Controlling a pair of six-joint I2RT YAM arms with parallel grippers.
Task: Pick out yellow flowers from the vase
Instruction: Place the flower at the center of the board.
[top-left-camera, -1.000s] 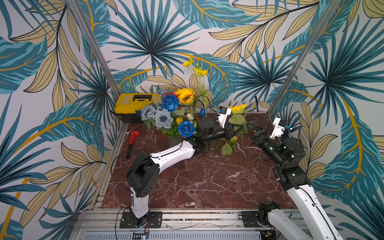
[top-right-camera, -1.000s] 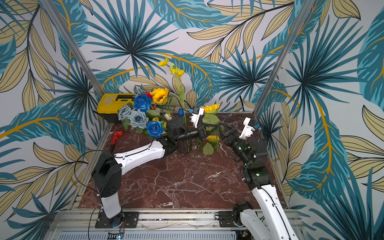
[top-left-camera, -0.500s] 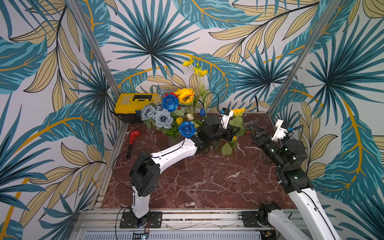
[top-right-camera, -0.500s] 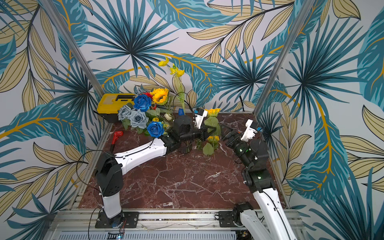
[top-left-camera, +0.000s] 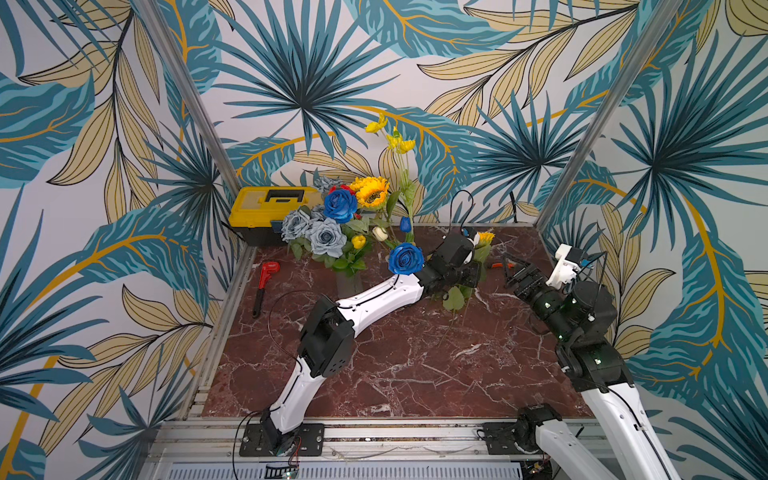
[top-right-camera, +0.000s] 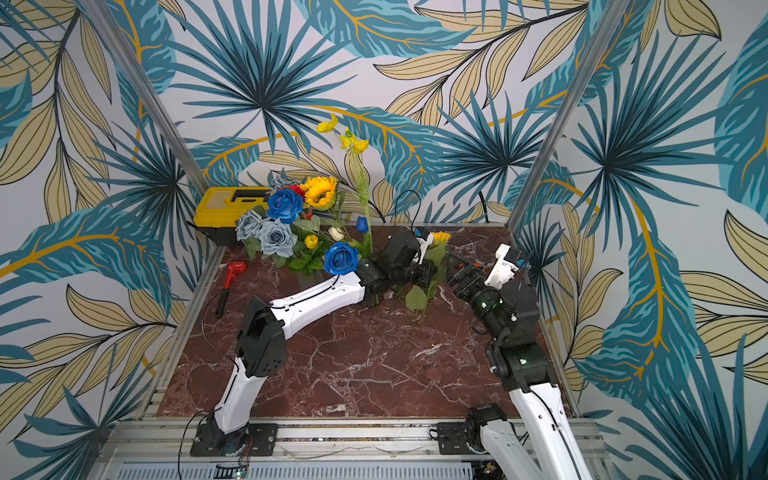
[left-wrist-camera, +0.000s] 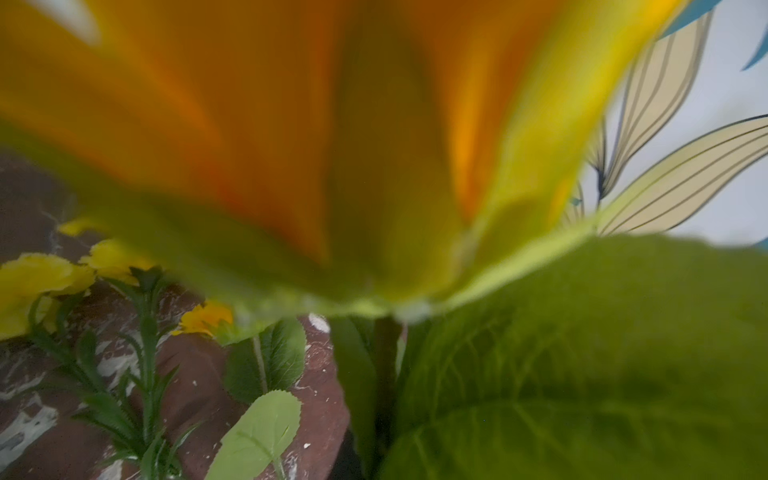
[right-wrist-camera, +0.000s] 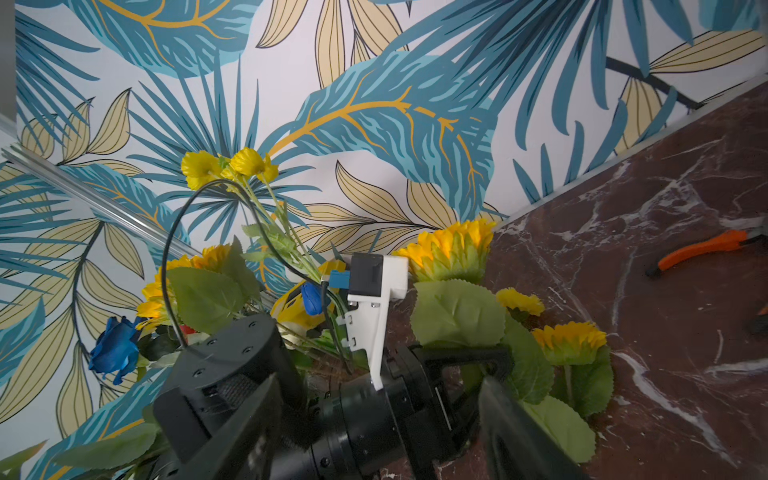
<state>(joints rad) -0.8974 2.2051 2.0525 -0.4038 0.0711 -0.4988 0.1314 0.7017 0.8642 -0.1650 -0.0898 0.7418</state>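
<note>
The vase (top-left-camera: 350, 286) is clear glass, mostly hidden under a bouquet of blue, grey and red roses. Yellow flowers still in it: a sunflower (top-left-camera: 372, 193), tall poppy-like blooms (top-left-camera: 395, 139) and a small bud (top-left-camera: 358, 241). To its right my left gripper (top-left-camera: 473, 276) is shut on the stem of another sunflower (top-left-camera: 485, 237), whose blurred head fills the left wrist view. Several picked yellow flowers (right-wrist-camera: 569, 336) lie on the table beside it. My right gripper (top-left-camera: 509, 270) stands open and empty just right of the pile. In its wrist view the left wrist is seen between its fingers (right-wrist-camera: 511, 424).
A yellow toolbox (top-left-camera: 270, 208) sits in the back left corner, with a red wrench (top-left-camera: 264, 282) on the marble table (top-left-camera: 415, 374) in front of it. Orange-handled pliers (right-wrist-camera: 702, 249) lie near the back wall by the right gripper. Metal posts frame the papered walls.
The left wrist has turned and come down lower, the sunflower going with it. The right arm has settled slightly lower and to the right.
</note>
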